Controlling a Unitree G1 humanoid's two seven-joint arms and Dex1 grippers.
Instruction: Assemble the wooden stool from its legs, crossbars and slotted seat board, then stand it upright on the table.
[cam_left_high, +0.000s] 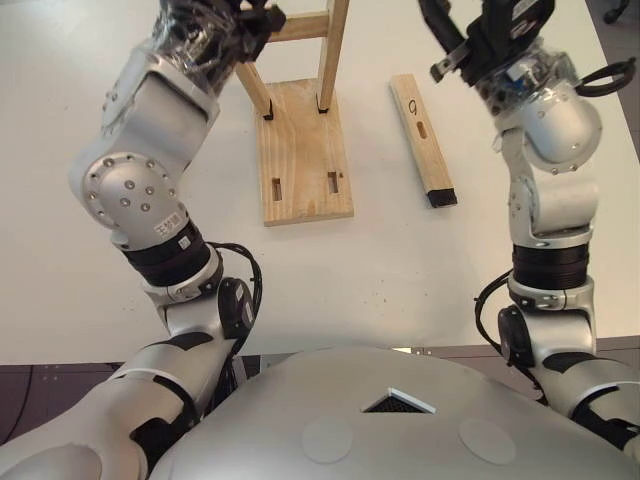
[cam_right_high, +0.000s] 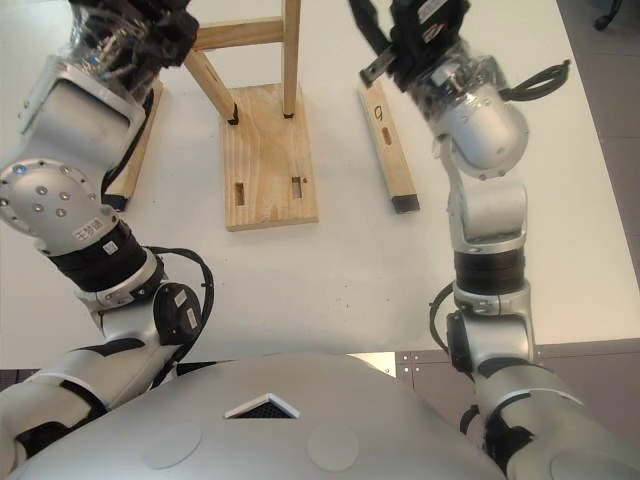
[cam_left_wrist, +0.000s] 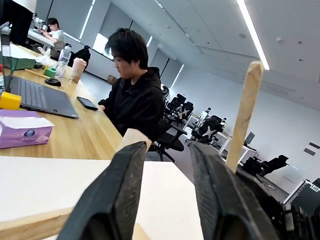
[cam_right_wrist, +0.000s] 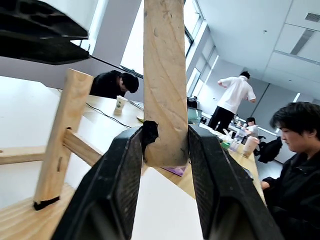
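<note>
The seat board (cam_left_high: 300, 170) lies flat in the middle of the counter (cam_left_high: 400, 290). Two legs (cam_left_high: 333, 50) stand in the board's far pair of slots, joined by a crossbar (cam_left_high: 300, 26). The near pair of slots is open.

Off the board's far right corner and raised above it, the right claw (cam_right_wrist: 165, 131) is clenched on a loose crossbar (cam_right_wrist: 165, 75). Both pads press its flat faces near the black-marked end.

The left claw (cam_left_wrist: 167, 147) sits at the board's far left, by the left standing leg and the crossbar. I cannot tell whether it grips.

A loose leg (cam_left_high: 422, 140) lies just right of the board. Another wooden piece (cam_right_high: 132, 165) lies just left of it, partly under the left arm.

The parts look like plain softwood, so probably stiff, light and dry enough for the pads to bite. The held crossbar is long, so a hold at one end likely lets the far end swing. A hold nearer the end that enters the slot should steer it better.

The half-built frame seems top-heavy and merely seated in its slots. It is best steadied at the crossbar, with any push going straight down, since sideways force could lever a joint loose.
</note>
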